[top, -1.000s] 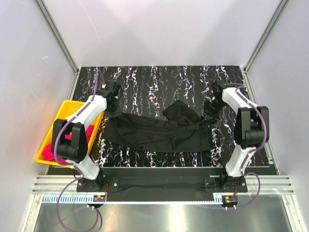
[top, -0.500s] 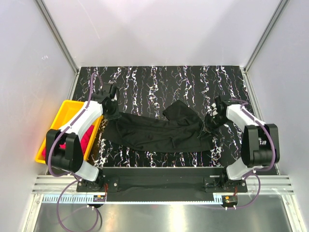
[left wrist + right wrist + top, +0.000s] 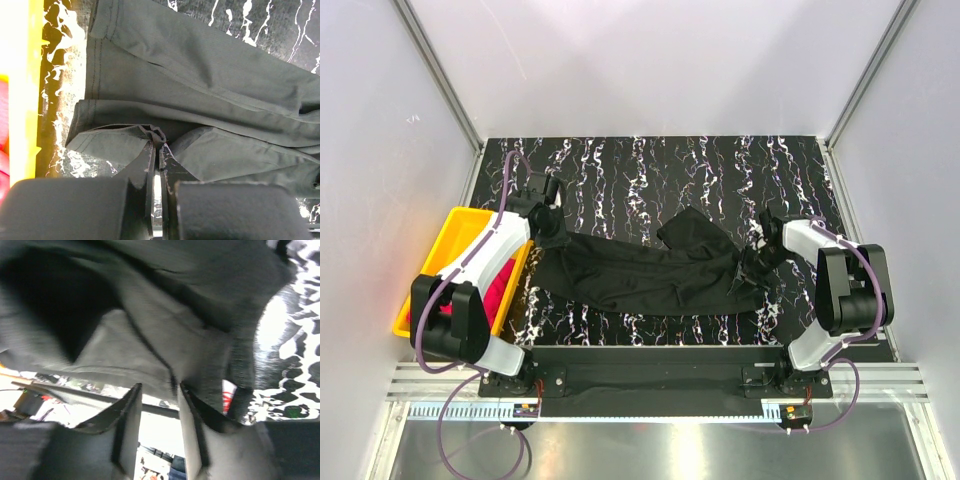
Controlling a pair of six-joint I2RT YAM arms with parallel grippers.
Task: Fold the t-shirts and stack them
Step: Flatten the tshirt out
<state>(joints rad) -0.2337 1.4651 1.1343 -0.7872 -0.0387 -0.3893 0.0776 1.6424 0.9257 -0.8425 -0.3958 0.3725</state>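
Observation:
A black t-shirt [image 3: 640, 275] lies crumpled in a long band across the middle of the table. My left gripper [image 3: 550, 228] sits at its left end, next to the tray. In the left wrist view that gripper [image 3: 157, 147] is shut on a bunched fold of the black t-shirt [image 3: 200, 75]. My right gripper [image 3: 750, 268] is at the shirt's right end. Its jaws [image 3: 157, 390] stand apart, with the black cloth [image 3: 150, 330] draped against the fingertips and daylight showing through the gap. A pink t-shirt [image 3: 496, 288] lies in the yellow tray, partly hidden by my left arm.
The yellow tray [image 3: 455, 225] stands at the table's left edge, with its rim [image 3: 22, 75] close to my left gripper. White walls and metal frame posts enclose the marbled black tabletop [image 3: 650, 170].
My right gripper has come down and toward the near side, from beside the shirt's right end onto it. My left arm has shifted slightly, still pinching the cloth.

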